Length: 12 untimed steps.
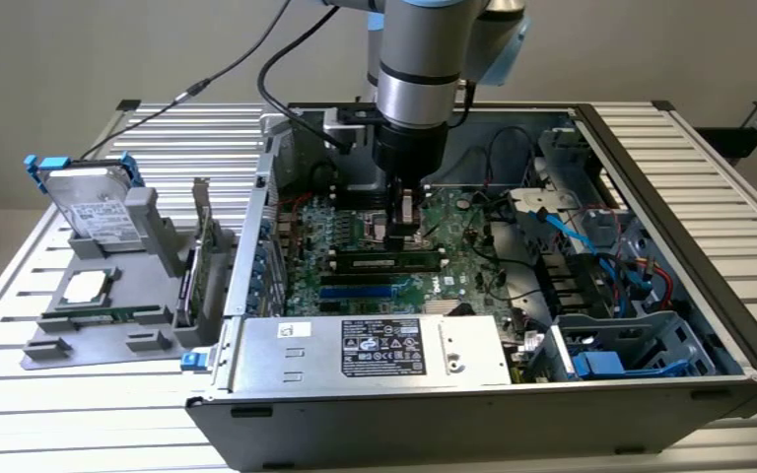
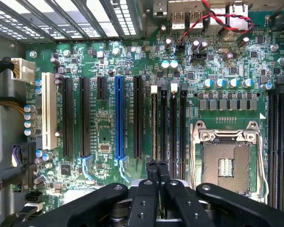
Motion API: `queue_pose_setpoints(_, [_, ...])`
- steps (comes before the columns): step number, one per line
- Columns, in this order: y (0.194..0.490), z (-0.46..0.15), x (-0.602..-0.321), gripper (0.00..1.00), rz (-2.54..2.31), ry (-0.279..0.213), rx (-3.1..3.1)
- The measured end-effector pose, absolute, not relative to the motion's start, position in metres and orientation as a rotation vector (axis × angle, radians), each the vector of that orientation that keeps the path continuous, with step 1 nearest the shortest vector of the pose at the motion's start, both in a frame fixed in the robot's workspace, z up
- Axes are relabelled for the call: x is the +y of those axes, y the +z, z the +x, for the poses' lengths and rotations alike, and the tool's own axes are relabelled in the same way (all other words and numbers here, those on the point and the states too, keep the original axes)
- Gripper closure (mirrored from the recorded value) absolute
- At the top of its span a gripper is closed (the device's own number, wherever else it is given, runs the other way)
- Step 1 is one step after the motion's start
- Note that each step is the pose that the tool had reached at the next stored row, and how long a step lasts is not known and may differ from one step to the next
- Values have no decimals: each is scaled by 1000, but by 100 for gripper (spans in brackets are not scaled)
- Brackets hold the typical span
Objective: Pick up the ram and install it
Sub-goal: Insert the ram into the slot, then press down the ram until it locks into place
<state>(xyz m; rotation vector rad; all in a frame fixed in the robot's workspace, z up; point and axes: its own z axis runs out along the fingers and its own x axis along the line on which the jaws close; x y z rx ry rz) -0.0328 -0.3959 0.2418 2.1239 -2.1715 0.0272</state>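
Ram: the long, narrow green circuit-board stick with a row of black chips (image 1: 385, 261) stands edge-up in one of the black plastic memory slots (image 2: 173, 127) on the green motherboard (image 2: 104, 132). It is directly below the gripper (image 1: 405, 225) and looks level end to end.

Gripper: fingers drawn together, and we see nothing between them. We cannot tell whether the tips touch the stick's top edge.

Around the gripper: the empty silver CPU socket (image 2: 226, 165) is just beside the slots. The blue expansion slot (image 2: 118, 118) is further off on the other side. The silver power supply box with a black label (image 1: 378, 350) is near, at the case front. The grey plastic parts holder (image 1: 103, 296) is well apart on the slatted metal bench (image 1: 36, 414).

Risks, in our judgement:
- Pressure off the stick's middle could tip one end up and leave it half seated.
- Fingers slipping off the thin edge could strike the neighbouring slot or the open socket.

Views: the exterior view gives the stick's full face and the arm's stance. The wrist view (image 2: 157, 165) gives the closed fingertips, the slot row and the white end latches (image 2: 173, 87).
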Motion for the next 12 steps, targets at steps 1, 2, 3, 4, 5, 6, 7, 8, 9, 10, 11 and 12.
queue_pose_setpoints(1, [242,-33,-396,90,2124,27,-2171])
queue_pose_setpoints(2, [242,-33,-396,90,2124,27,-2171])
queue_pose_setpoints(3, [242,-33,-396,90,2124,27,-2171])
queue_pose_setpoints(4, [242,-33,-396,90,2124,27,-2171])
queue_pose_setpoints(5, [242,-33,-396,90,2124,27,-2171])
queue_pose_setpoints(6, [242,-33,-396,90,2124,27,-2172])
queue_pose_setpoints(7, [242,-33,-396,90,2124,27,-2171])
queue_pose_setpoints(8, [242,-33,-396,90,2124,27,-2172])
queue_pose_setpoints(9, [242,-33,-396,90,2124,27,-2171])
queue_pose_setpoints(10, [242,-33,-396,90,2124,27,-2171])
queue_pose_setpoints(11, [242,-33,-396,90,2124,27,-2171])
queue_pose_setpoints(12, [242,-33,-396,90,2124,27,-2171])
